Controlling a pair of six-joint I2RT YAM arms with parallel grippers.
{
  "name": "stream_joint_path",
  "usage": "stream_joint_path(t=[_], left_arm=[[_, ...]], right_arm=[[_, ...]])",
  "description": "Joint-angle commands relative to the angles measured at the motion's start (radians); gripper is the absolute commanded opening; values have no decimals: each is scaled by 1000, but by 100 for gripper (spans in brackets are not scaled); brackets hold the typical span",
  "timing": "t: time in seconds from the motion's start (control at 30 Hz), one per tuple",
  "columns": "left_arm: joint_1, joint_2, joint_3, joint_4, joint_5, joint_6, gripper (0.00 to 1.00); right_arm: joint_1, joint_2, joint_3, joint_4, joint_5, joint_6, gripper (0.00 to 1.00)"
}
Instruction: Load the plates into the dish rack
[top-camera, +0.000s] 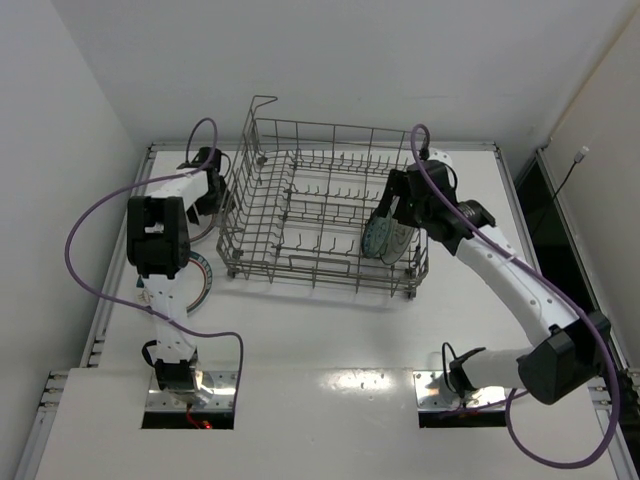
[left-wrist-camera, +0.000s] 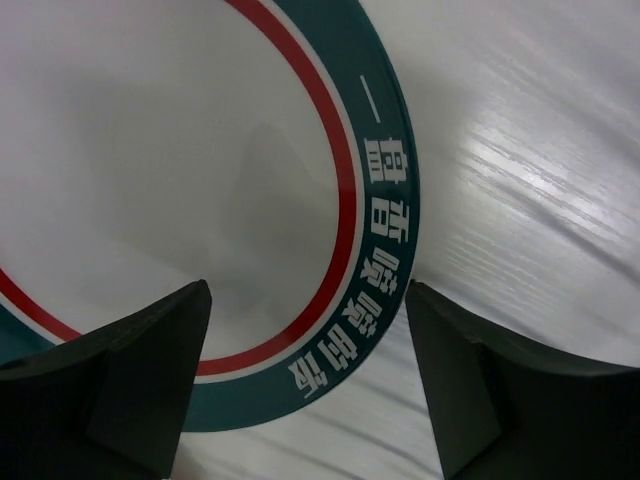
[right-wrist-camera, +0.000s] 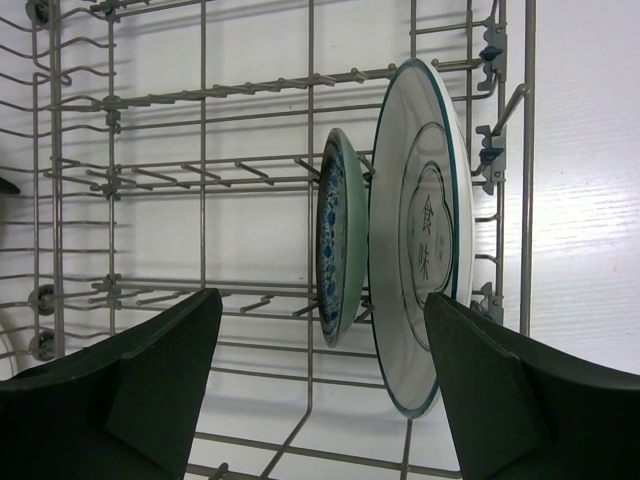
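Observation:
The grey wire dish rack (top-camera: 300, 205) stands mid-table. A teal-blue patterned plate (right-wrist-camera: 335, 235) and a white plate with a centre pattern (right-wrist-camera: 420, 230) stand upright between tines at its right end, where they also show in the top view (top-camera: 385, 240). My right gripper (right-wrist-camera: 320, 370) is open and empty just above them, touching neither. My left gripper (left-wrist-camera: 310, 370) is open and empty, low over the rim of a white plate with teal-and-red bands (left-wrist-camera: 200, 150) lying flat left of the rack. Another banded plate (top-camera: 205, 280) lies partly under the left arm.
The rack's left and middle rows of tines (right-wrist-camera: 200, 95) hold nothing. The left wall runs close beside the left arm (top-camera: 160, 235). Bare white tabletop (top-camera: 330, 330) lies in front of the rack.

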Motion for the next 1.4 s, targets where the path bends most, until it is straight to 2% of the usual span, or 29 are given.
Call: stream_joint_path(t=[0.0, 0.07, 0.17, 0.2, 0.27, 0.47, 0.6, 0.73, 0.9, 1.03, 1.13, 1.27, 1.3, 1.33, 1.37], left_arm=[[1, 35, 17, -34, -18, 15, 72], [1, 58, 42, -34, -18, 25, 66], [1, 86, 63, -53, -18, 25, 37], [1, 86, 63, -53, -18, 25, 21], [1, 86, 72, -62, -30, 13, 1], [-8, 58, 160, -152, -125, -40, 0], [-27, -5, 348, -237, -232, -82, 0], [-50, -87, 471, -297, -320, -122, 0], [-88, -189, 503, -335, -403, -172, 0], [-126, -297, 503, -300, -426, -181, 0], [-139, -411, 532, -228, -332, -146, 0], [-214, -577, 504, -96, -114, -115, 0], [-214, -606, 478, -70, -60, -115, 0], [-223, -685, 429, 37, 12, -115, 0], [-223, -733, 287, 112, 95, -144, 0]], right_arm=[[-26, -36, -8, 26, -5, -12, 80], [-35, -37, -18, 26, -5, -12, 80], [-44, -47, -18, 26, -15, -12, 80], [-44, -47, -18, 26, -15, -12, 80], [-44, -58, -27, 26, -24, -12, 80], [-54, -67, -36, 26, -24, -3, 80], [-54, -76, -36, 26, -24, -3, 80], [-54, -96, -47, 26, -24, -3, 80], [-54, -116, -47, 17, -24, -3, 80], [-54, -139, -47, -3, -15, -3, 80], [-54, -161, -57, -14, 7, -3, 80], [-54, -204, -91, -3, 27, 11, 84], [-54, -213, -91, -3, 36, 26, 87], [-54, -228, -103, -3, 36, 39, 88], [-54, -228, -117, 8, 47, 39, 88]])
